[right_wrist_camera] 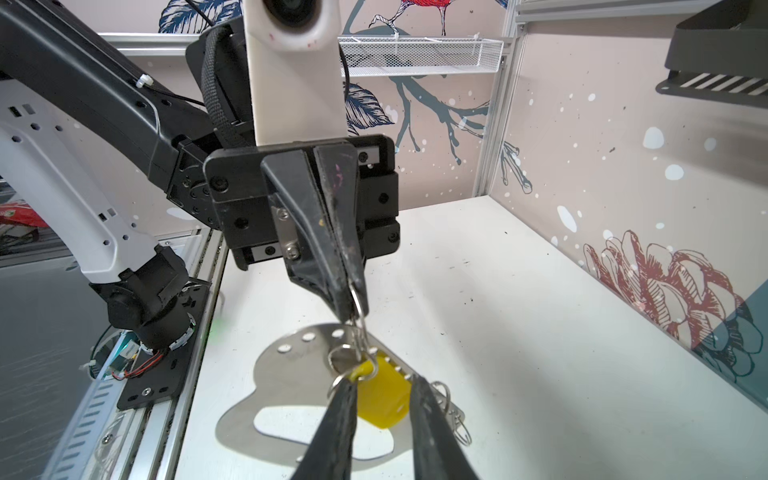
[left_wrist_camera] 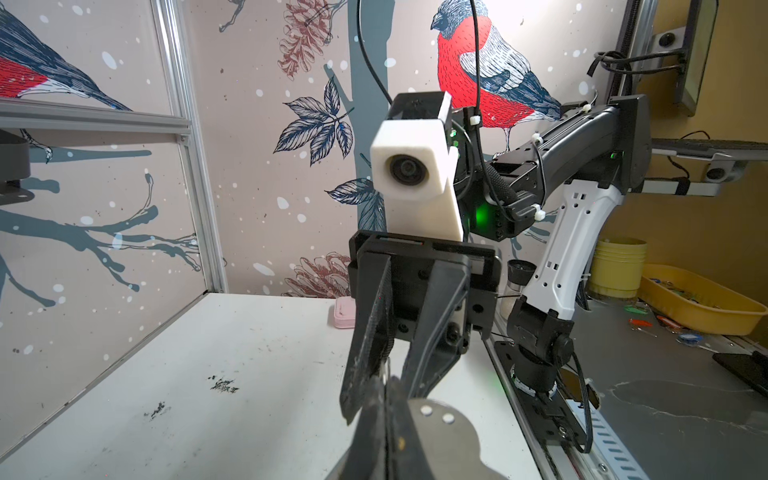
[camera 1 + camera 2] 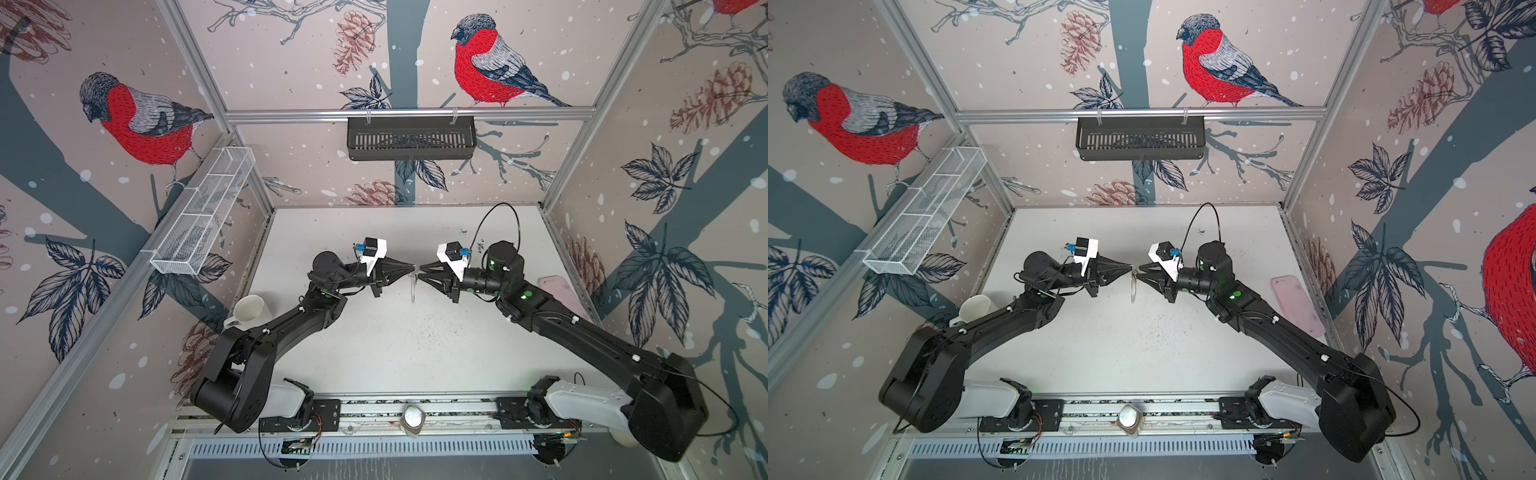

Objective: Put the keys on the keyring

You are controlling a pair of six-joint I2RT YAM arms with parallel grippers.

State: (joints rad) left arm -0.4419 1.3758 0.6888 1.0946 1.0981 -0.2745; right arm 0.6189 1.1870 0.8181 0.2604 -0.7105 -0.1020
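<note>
In both top views the two grippers meet tip to tip above the middle of the white table [image 3: 374,353]. The keyring [image 3: 412,289], a flat grey plate, hangs edge-on below them. The right wrist view shows its cut-out, its holes and the small rings on the plate [image 1: 286,374]. My left gripper [image 1: 354,305] is shut on one of the keyring's metal rings. The keys show only as a yellow tag [image 1: 384,401] whose eyelet sits on a ring. My right gripper [image 1: 383,380] has its fingers apart, and the tag fills the gap between them. The plate [image 2: 440,436] shows beside the left gripper [image 2: 386,386].
A white mug [image 3: 249,311] stands beside the left arm. A pink case [image 3: 557,286] lies by the right wall. A white wire basket [image 3: 203,216] hangs on the left wall and a black basket [image 3: 411,137] on the back rail. A jar [image 3: 412,417] sits on the front rail.
</note>
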